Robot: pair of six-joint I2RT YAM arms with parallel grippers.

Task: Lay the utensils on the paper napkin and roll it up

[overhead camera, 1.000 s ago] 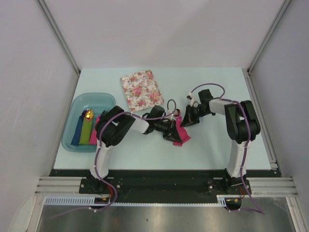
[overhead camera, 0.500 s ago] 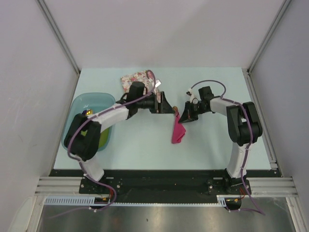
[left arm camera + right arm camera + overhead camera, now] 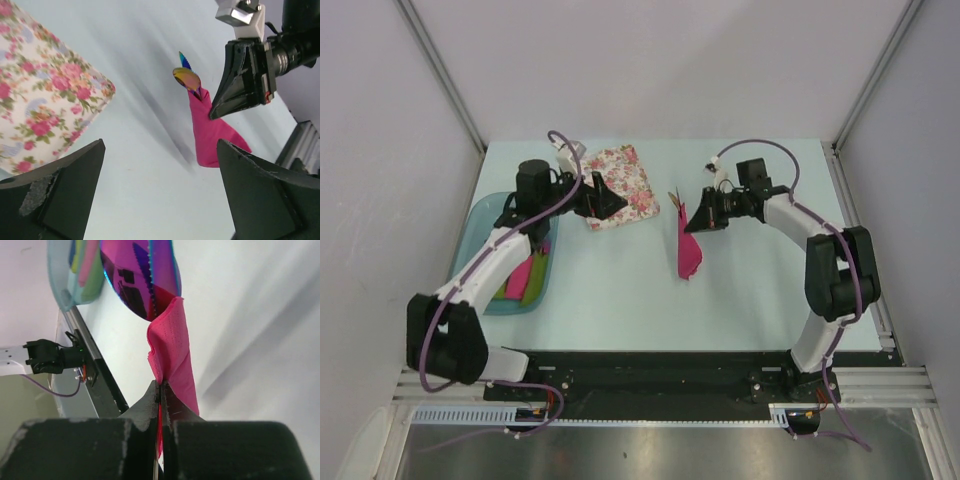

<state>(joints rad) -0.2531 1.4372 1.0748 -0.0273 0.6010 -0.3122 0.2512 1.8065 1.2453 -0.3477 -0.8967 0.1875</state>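
The magenta paper napkin (image 3: 688, 252) is rolled around the utensils. Its upper end is pinched in my right gripper (image 3: 690, 222), which is shut on it (image 3: 160, 387). The roll (image 3: 210, 135) slants away from the jaws toward the table's front. A shiny spoon bowl (image 3: 142, 280) and a second purple-blue tip poke out of its top (image 3: 186, 77). My left gripper (image 3: 618, 205) hovers over the near edge of the floral napkin, well left of the roll. It is open (image 3: 161, 145) with nothing between its fingers.
The white floral napkin (image 3: 615, 185) lies at the back centre-left. A blue-green plastic bin (image 3: 480, 262) at the left holds green and pink rolled napkins, under the left arm's forearm. Bare table lies between the grippers and in front of the roll.
My left gripper opened, let go of the pink roll and swung back-left to the floral napkin. The right gripper kept its grip and lifted the roll off the table.
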